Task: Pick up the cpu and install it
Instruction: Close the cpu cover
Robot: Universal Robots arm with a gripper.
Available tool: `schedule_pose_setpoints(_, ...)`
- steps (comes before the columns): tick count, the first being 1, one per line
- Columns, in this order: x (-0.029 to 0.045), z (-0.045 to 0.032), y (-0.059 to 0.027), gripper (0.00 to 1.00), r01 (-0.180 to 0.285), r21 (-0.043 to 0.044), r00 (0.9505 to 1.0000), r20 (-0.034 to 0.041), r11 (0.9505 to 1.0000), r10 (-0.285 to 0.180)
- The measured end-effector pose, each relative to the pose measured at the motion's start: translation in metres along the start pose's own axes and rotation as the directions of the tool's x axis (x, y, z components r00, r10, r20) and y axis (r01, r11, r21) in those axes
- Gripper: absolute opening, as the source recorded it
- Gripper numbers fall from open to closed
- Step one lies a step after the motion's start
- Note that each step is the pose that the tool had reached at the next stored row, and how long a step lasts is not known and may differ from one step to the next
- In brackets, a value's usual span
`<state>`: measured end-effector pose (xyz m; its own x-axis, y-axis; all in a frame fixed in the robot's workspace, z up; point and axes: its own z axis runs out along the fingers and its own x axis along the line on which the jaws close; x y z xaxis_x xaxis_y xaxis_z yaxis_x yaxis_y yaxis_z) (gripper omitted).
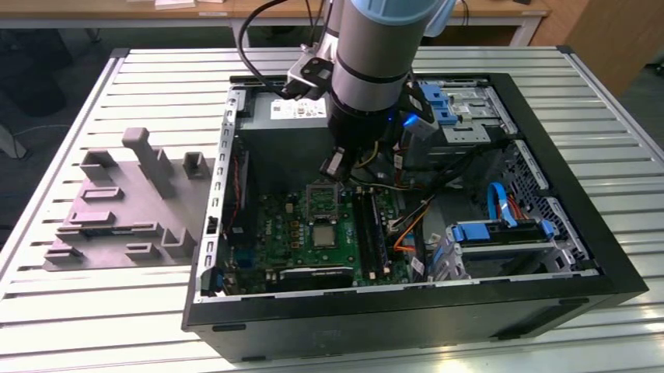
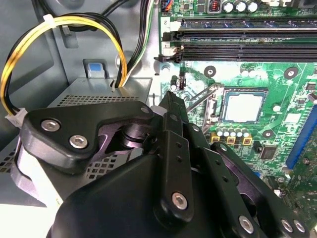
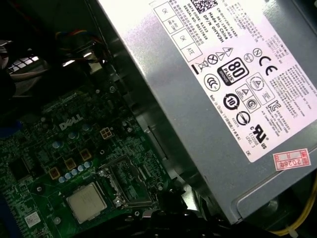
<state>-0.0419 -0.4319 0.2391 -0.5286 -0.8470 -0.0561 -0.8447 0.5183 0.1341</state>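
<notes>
**CPU seated in the socket, arm above the open case**

I saw the arm (image 1: 374, 70) reaching down from the top centre of the exterior view into the open computer case (image 1: 581, 256), which lay on the slatted table (image 1: 83, 311). Its gripper (image 1: 337, 167) hung over the upper part of the green circuit board (image 1: 311, 233), just below the grey power supply (image 1: 280, 140). In the second wrist view the gripper (image 2: 171, 99) appeared as black linkages tapering to a narrow tip; I could not tell whether its jaws were parted or closed, and I saw nothing held at the tip.

The cpu (image 1: 325, 234) lay flat at the middle of the board in the exterior view, apart from the gripper. In the second wrist view the cpu (image 2: 241, 106) sat inside the socket, right of centre, with the metal socket frame (image 2: 210, 101) raised beside it. In the first wrist view it (image 3: 86, 202) lay at lower left, the open frame just beside it.

The grey moulded tray (image 1: 124, 210) rested on the table at the exterior view's left, outside the case.
</notes>
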Motion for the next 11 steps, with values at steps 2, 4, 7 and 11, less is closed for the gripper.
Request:
schedule_pose_setpoints(2,0.0000,-0.0002,0.0000,0.11,0.002,-0.0002,1.0000,-0.0006,1.0000,-0.002)
schedule_pose_setpoints(4,0.0000,-0.0005,0.0000,0.11,0.004,-0.0005,1.0000,-0.0011,1.0000,-0.004)
schedule_pose_setpoints(7,0.0000,-0.0009,0.0001,0.11,0.007,-0.0008,1.0000,-0.0017,1.0000,-0.007)
schedule_pose_setpoints(11,0.0000,-0.0012,0.0001,0.11,0.011,-0.0007,0.9999,-0.0034,0.9999,-0.011)
